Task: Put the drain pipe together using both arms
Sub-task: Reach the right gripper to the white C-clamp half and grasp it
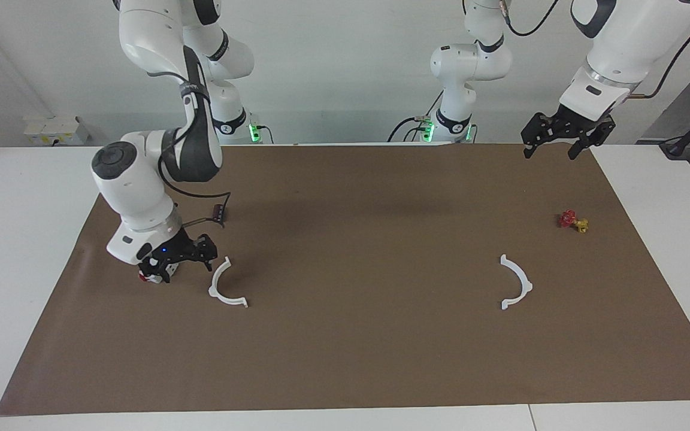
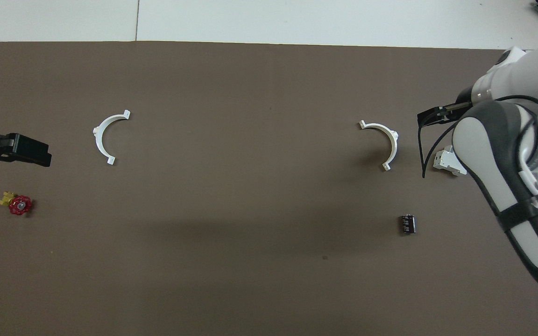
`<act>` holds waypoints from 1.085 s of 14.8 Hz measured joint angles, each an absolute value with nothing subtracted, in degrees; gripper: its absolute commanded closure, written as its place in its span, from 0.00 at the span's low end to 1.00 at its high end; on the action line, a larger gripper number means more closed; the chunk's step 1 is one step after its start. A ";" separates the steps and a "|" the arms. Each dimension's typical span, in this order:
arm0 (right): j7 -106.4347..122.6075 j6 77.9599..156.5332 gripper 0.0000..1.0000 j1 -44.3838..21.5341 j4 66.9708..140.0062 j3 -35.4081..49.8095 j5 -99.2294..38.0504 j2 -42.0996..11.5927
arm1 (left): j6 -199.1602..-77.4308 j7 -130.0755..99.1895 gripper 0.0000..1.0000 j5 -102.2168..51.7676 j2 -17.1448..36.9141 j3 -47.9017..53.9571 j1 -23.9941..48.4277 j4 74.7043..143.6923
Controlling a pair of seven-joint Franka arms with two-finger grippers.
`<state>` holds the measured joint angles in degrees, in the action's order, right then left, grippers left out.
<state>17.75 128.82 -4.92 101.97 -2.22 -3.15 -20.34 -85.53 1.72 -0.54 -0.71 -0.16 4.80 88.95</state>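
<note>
Lying flat, half-ring (image 1: 226, 286) bows toward spread right hand (image 1: 184, 261); left hand (image 1: 551, 145) spread.

We see 2 half-ring arcs (image 1: 226, 287) (image 1: 516, 282) lying well apart on the surface (image 1: 357, 347), 1 toward each arm's end. The blocky part (image 2: 445, 161) lies beside the arc at the right arm's end, the cylinder (image 2: 407, 223) nearer the robots.

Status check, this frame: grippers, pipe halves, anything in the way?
Right gripper open, low beside its half-ring. Left gripper open, waiting. Other half-ring untouched. White block beside right gripper.
</note>
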 measured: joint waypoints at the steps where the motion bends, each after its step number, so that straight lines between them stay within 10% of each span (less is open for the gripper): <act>1: 19.41 131.47 0.00 -5.57 103.94 -2.18 -3.16 -20.89 | -85.53 1.72 0.00 -0.54 -0.71 -0.16 4.80 88.95; 16: 29.71 141.16 0.24 -5.90 106.59 -2.19 -5.03 -26.55 | -85.53 1.72 0.00 -0.54 -0.71 -0.16 4.80 88.95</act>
